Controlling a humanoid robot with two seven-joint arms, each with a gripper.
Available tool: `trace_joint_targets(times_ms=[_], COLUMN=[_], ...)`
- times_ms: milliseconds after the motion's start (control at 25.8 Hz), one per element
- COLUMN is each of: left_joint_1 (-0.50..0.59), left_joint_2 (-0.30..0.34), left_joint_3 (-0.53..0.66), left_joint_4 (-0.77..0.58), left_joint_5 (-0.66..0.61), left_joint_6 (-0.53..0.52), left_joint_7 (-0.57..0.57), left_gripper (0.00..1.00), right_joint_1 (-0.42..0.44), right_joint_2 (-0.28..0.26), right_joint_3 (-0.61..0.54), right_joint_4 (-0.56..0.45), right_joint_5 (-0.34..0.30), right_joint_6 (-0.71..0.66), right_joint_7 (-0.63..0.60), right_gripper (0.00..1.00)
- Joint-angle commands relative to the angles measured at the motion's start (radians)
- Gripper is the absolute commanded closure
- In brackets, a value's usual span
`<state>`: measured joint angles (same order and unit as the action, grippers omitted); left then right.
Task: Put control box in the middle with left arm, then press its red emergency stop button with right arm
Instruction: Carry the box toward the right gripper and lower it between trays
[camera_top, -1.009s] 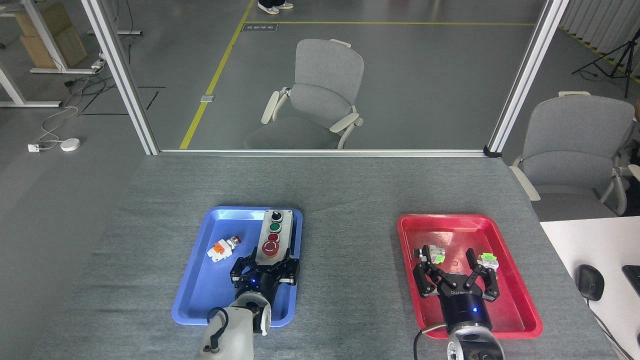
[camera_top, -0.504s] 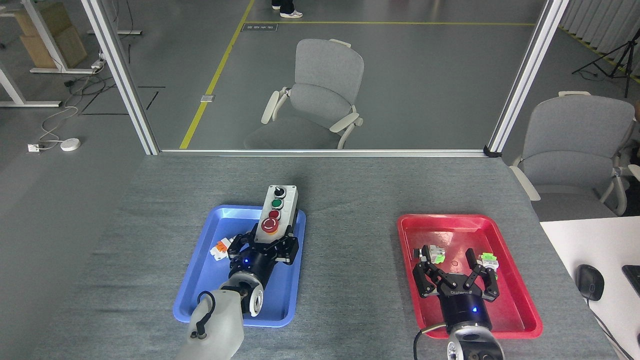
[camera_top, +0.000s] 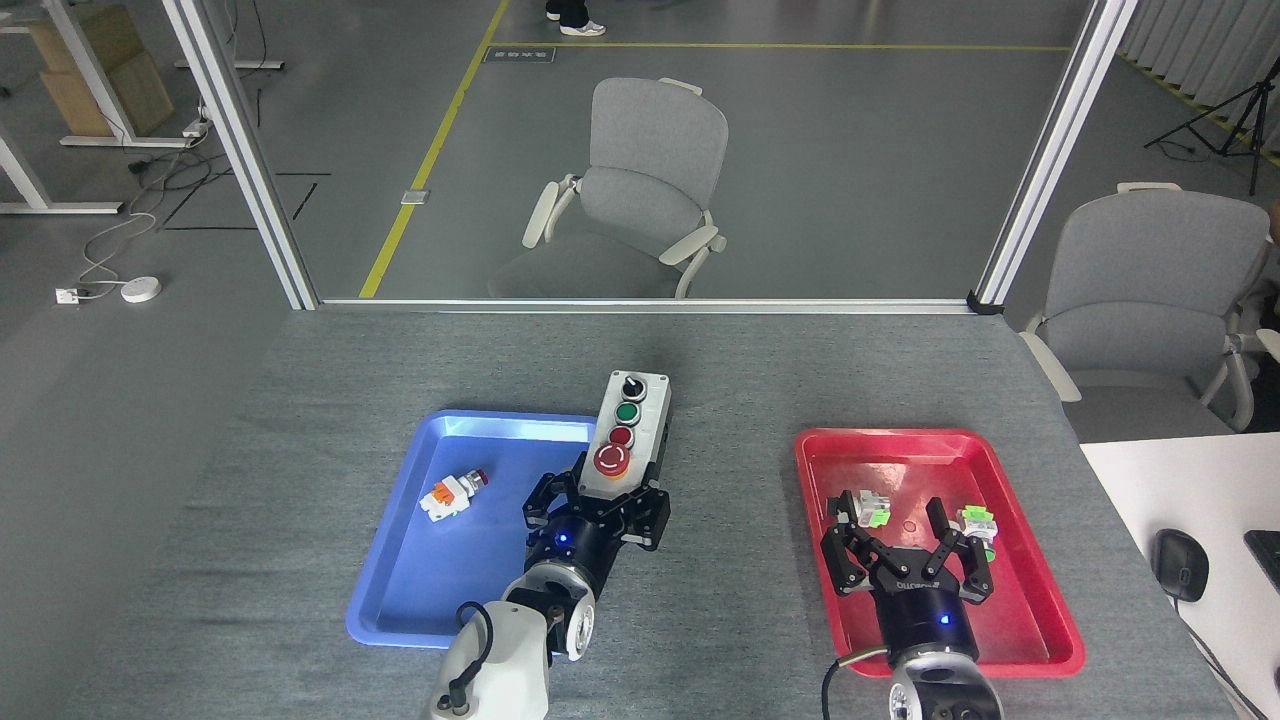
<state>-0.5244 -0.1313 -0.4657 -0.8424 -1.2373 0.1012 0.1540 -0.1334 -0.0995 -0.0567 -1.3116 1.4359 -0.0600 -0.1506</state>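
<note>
- Left gripper (camera_top: 597, 508) pinches the near end of the control box (camera_top: 627, 436), one finger on each long side, so the box juts away from it toward the top of the frame with its button face up.
- Held that way, the control box sits just below frame centre, hanging over the right rim of the blue tray (camera_top: 455, 610); whether it is lifted clear or grazing the rim I cannot tell.
- Gripping the end rather than the top leaves the row of controls uncovered, and the red emergency stop button (camera_top: 611, 461) is the nearest of them, just above the fingers.
- Right gripper (camera_top: 908, 545) hangs with its fingers spread and empty over the red tray (camera_top: 1040, 610) at lower right, flanked by two small green-and-white parts (camera_top: 870, 510); it seems parked out of the way until pressing is due.
- A bare strip of grey worktop (camera_top: 730, 520) between the two trays is the likely landing spot, and the box is at its left edge, so the first step looks partly done.
- A loose orange-and-white switch (camera_top: 450, 493) lies in the blue tray, well apart from the box.
</note>
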Motion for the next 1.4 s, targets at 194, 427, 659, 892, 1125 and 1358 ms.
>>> trace_joint_targets(times_ms=[194,427,659,892,1125,1358], left_joint_1=[0.0,0.0,0.0,0.0,0.017,0.067], left_joint_2=[-0.007,-0.007,-0.007,-0.007,-0.005,0.013], left_joint_3=[-0.217,-0.292,-0.33,-0.333,-0.335,-0.332], left_joint_4=[0.055,0.069,0.068,0.068,0.057,-0.014], left_joint_5=[0.005,0.009,0.007,0.007,0.005,-0.001], left_joint_6=[0.074,0.071,0.068,0.069,0.071,0.069], left_joint_7=[-0.004,-0.005,-0.005,-0.004,0.001,0.013], left_gripper=[1.0,1.0,0.72,0.37,0.13,0.03], right_joint_1=[0.002,0.0,0.0,0.0,0.0,0.0], right_joint_2=[-0.013,-0.011,-0.013,-0.009,-0.005,-0.011], right_joint_3=[-0.003,-0.002,0.002,0.003,0.026,0.026], right_joint_4=[0.012,0.014,0.014,0.018,0.021,0.021], right_joint_5=[-0.002,-0.003,-0.003,-0.003,-0.003,-0.003], right_joint_6=[-0.003,-0.009,-0.018,-0.018,-0.014,-0.014], right_joint_7=[0.005,0.005,0.005,0.006,0.006,0.006], right_gripper=[0.02,0.02,0.02,0.02,0.03,0.03])
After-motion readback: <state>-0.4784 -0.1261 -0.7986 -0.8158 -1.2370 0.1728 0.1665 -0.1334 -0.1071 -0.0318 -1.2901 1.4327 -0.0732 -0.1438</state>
